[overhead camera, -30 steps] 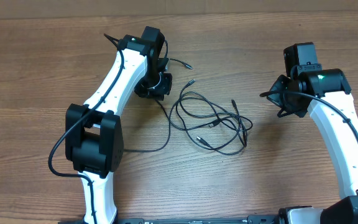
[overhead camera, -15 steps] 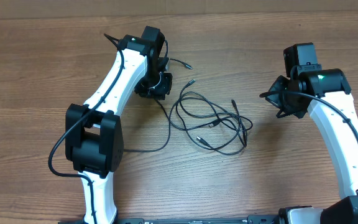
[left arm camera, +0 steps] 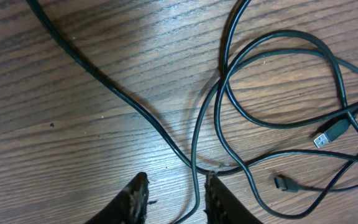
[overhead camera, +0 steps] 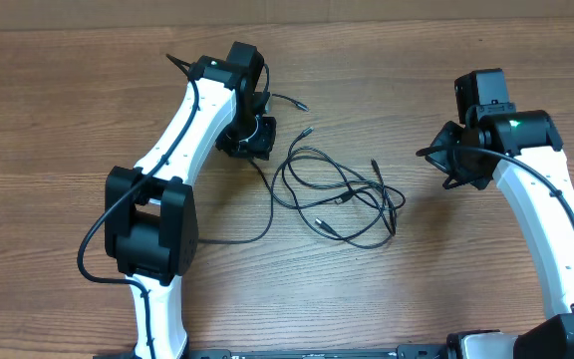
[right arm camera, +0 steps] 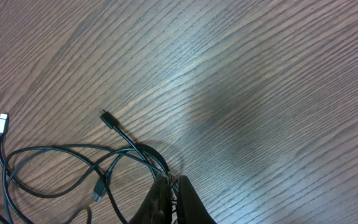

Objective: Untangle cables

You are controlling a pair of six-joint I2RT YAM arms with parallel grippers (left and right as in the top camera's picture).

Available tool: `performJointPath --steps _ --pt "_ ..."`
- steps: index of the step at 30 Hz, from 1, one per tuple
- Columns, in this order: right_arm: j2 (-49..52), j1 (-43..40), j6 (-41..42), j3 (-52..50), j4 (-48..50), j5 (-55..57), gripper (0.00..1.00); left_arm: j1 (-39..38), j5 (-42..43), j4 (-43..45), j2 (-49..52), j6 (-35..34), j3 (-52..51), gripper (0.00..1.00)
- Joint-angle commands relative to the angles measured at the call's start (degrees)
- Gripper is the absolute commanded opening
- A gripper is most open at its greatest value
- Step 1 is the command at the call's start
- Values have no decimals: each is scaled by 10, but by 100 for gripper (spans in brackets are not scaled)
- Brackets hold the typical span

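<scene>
The cables [overhead camera: 337, 194] lie as thin black cords in loose overlapping loops at the table's middle. My left gripper [overhead camera: 250, 138] is at their left edge. In the left wrist view it [left arm camera: 176, 190] is open, low over the wood, with one strand [left arm camera: 194, 155] running between its fingers close to the right one. The loops [left arm camera: 278, 81] spread out beyond it, with a silvery plug [left arm camera: 328, 134] and a small black plug [left arm camera: 283, 182]. My right gripper [overhead camera: 448, 162] is right of the cables. Its fingers [right arm camera: 173, 182] are shut and empty, with the loops [right arm camera: 73, 155] just past the tips.
A thick black wire [left arm camera: 104, 84] crosses the wood on the left of the left wrist view. Another thin cord end [overhead camera: 295, 103] lies beside the left wrist. The left arm's black elbow [overhead camera: 152, 224] stands at the front left. The table's far edge [overhead camera: 367, 22] is at the top.
</scene>
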Motion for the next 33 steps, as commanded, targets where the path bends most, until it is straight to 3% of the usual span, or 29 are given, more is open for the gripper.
performJointPath --steps 1,9,15,18,33 --pt "-7 -1 -1 -4 0 -1 4 -4 1 2 4 -2 -6 39" --pt "-7 -1 0 -4 -1 -1 4 -4 1 2 4 -2 -6 62" --pt "-7 -1 0 -4 -2 -5 4 -4 1 2 4 -2 -6 89" --pt "-7 -1 -1 -4 -3 -5 4 -4 1 2 4 -2 -6 97" --pt "-7 -1 -1 -4 -3 -5 4 -4 1 3 4 -3 -6 100"
